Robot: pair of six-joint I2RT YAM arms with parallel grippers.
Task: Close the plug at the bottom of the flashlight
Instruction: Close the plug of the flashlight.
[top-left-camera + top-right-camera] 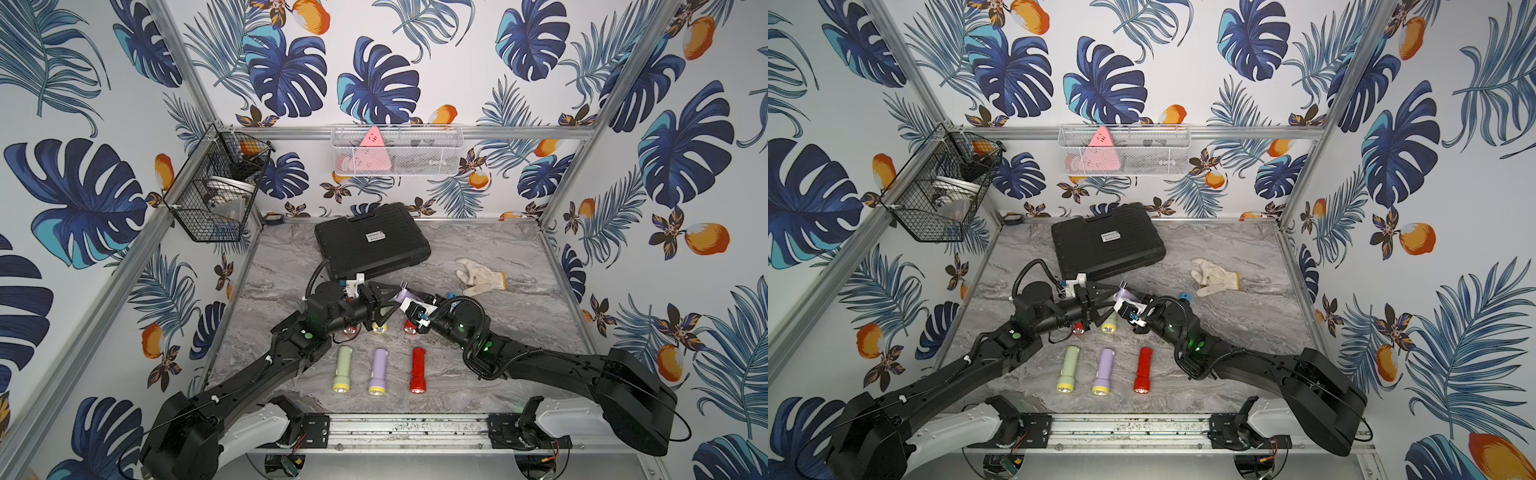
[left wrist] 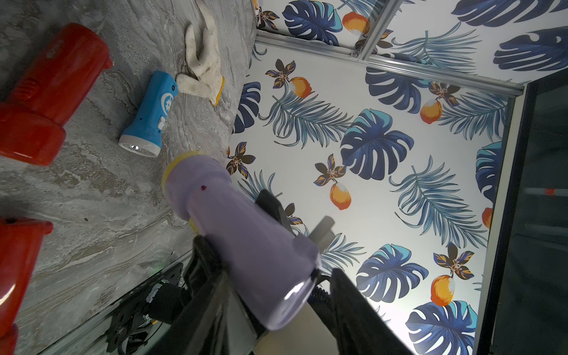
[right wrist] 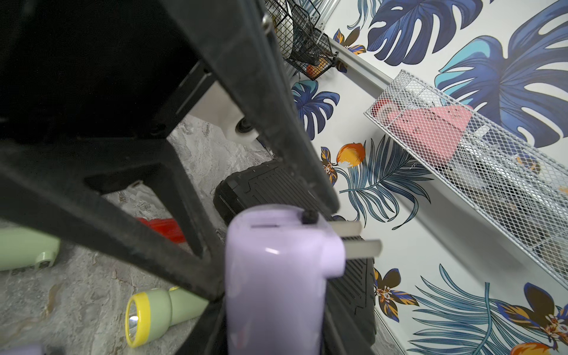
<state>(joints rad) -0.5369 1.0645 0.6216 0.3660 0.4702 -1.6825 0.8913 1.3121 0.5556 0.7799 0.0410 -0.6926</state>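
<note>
Flashlight (image 3: 276,276), the lilac one, sits lifted off the table (image 1: 519,332) at mid-frame in both top views, between my two arms. My right gripper (image 1: 422,302) is pinching its body, I judge to hold it steady and leave the tail free. Its plug (image 3: 362,247) sticks out sideways from that tail at the centre of the right wrist view, so it is not yet folded. My left gripper (image 3: 262,253) straddles the tail, one fingertip by the hinge, placed to push the plug in. Whether those jaws clamp or merely bracket it, I cannot tell.
</note>
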